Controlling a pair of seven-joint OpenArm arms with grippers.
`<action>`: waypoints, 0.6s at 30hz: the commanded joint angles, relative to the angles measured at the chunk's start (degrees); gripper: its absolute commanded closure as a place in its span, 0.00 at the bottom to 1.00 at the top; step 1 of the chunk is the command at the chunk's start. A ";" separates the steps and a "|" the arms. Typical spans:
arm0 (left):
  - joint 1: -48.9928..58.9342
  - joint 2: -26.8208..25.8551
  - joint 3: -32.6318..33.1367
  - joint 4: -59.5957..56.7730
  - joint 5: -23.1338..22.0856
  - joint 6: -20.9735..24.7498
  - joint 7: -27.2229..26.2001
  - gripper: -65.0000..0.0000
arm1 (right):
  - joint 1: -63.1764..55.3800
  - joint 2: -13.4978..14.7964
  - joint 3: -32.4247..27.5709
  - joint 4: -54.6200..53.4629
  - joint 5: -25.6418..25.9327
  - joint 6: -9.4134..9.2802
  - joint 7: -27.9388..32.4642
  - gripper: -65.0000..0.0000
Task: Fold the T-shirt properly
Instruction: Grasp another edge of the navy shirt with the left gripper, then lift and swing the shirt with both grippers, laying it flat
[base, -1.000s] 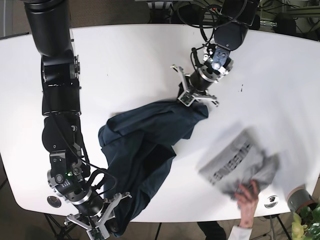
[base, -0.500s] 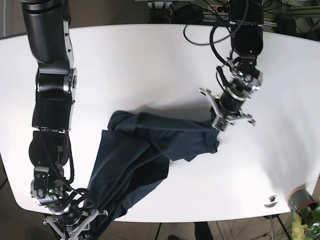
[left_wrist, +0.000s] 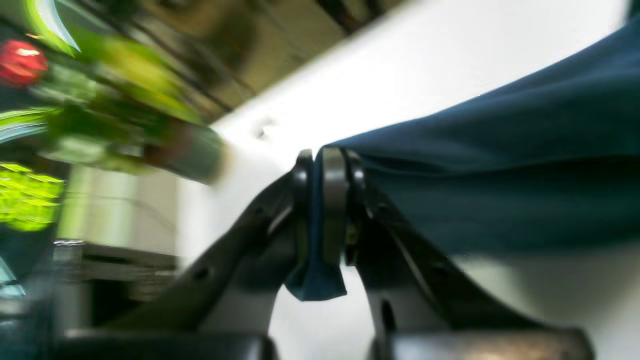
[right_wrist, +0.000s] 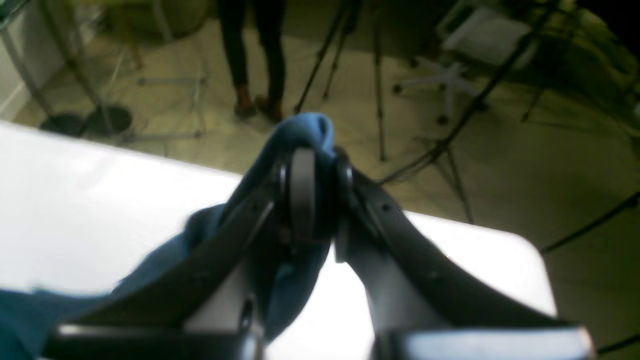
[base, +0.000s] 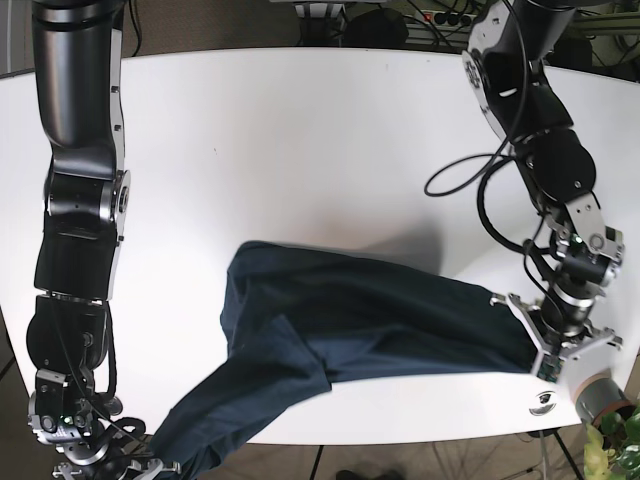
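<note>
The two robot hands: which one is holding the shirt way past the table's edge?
The right gripper, at the base view's bottom left. It pinches the navy T-shirt off the table; the left gripper holds its end over the tabletop.

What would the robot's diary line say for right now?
left gripper: shut on T-shirt | right gripper: shut on T-shirt | T-shirt: stretched between both, partly on table | fold: not yet done

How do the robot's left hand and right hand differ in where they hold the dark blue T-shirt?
The left hand sits over the white table near its front right corner, as the base view frames it; the right hand hangs past the front edge at lower left. The dark blue T-shirt rises off the table toward the left hand and rises past the edge toward the right hand. Both are shut on fabric.
</note>
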 joint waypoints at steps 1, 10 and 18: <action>-6.55 -2.38 -0.40 -0.02 -0.32 0.55 -0.03 1.00 | 5.00 1.28 0.19 1.12 0.60 -0.01 2.26 0.97; -18.95 -7.48 -3.21 -6.26 -0.41 0.38 0.85 1.00 | 6.40 4.19 0.36 1.30 1.30 -0.01 0.24 0.97; -18.68 -8.79 -3.74 -5.91 -0.41 0.20 0.94 1.00 | -2.39 4.27 8.01 7.36 1.30 -0.01 -2.40 0.97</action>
